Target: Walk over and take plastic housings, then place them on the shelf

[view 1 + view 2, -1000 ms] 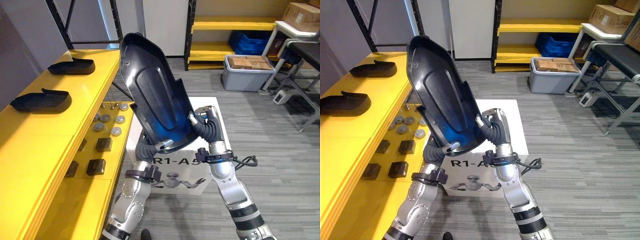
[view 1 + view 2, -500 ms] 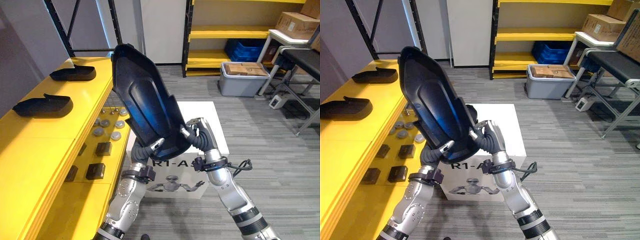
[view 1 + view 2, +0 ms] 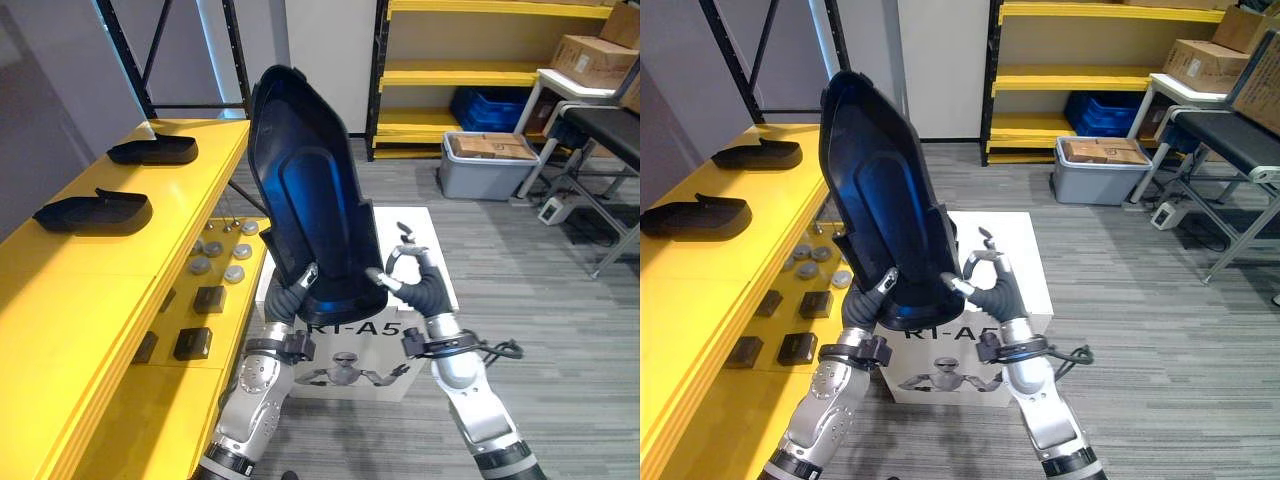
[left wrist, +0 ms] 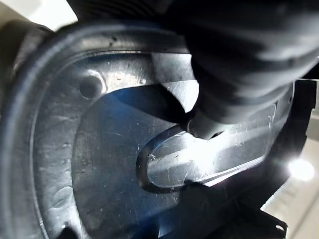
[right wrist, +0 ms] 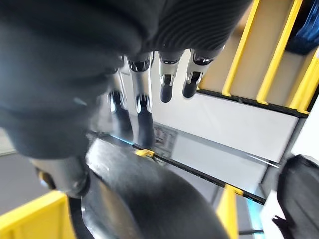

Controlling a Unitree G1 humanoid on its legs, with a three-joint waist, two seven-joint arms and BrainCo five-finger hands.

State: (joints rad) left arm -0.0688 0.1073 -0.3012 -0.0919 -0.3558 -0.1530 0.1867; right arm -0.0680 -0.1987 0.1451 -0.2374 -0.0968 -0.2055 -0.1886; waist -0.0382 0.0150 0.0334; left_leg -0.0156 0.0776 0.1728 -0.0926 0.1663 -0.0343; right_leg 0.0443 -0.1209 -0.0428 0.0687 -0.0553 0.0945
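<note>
Left eye view: far to the left of the left hand (image 3: 297, 292), two dark housings (image 3: 92, 212) lie on the yellow shelf (image 3: 120, 270), with bare yellow surface nearer the robot. The left hand is clenched on the lower rim of the large plastic housing (image 3: 310, 190), one digit hooked over onto its hollow inner face. The shell stands nearly upright between the two hands, above a white box (image 3: 1025, 235). At the shell's lower right edge, the right hand (image 3: 412, 280) appears released: its fingers reach out clear of the plastic while the thumb seems to rest against the rim, though the wrist camera leaves that contact unclear.

The carry step looks to be in hand, with placing not yet done. The next move likely calls for swinging the shell leftward of both hands, tipping it flat and lowering it onto the bare shelf surface, clear of the two housings there.
</note>
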